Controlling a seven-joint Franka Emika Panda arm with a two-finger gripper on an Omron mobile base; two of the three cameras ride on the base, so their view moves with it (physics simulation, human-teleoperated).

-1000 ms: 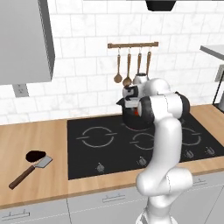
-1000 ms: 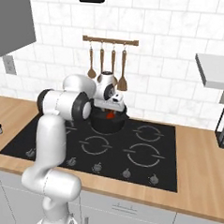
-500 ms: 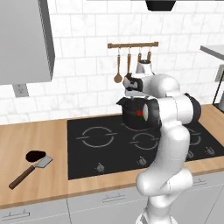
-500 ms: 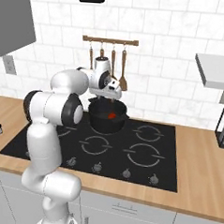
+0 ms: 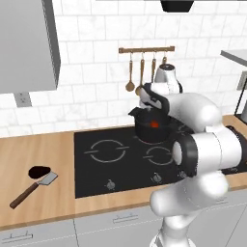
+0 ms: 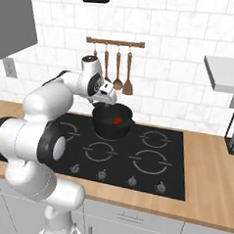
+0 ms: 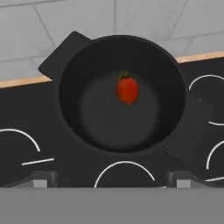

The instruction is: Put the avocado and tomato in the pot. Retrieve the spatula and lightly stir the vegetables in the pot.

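Black stovetop (image 5: 120, 164) carries the pot (image 7: 120, 94), the tomato (image 7: 127, 89) lying inside it. Above it the pincer (image 6: 109, 102) hangs released, nothing between its tips. On the wooden counter (image 5: 29, 154) at far left, the avocado (image 5: 39, 171) touches the spatula (image 5: 34, 188).

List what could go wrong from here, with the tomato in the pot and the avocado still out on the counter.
1. The avocado lies right against the spatula blade on the counter; a grasp there may nudge the spatula or catch both.
2. The gripper hangs just over the pot rim; swinging away low might clip the pot and shift it.
3. The tomato is round and loose in the pot; a knock may roll it around.
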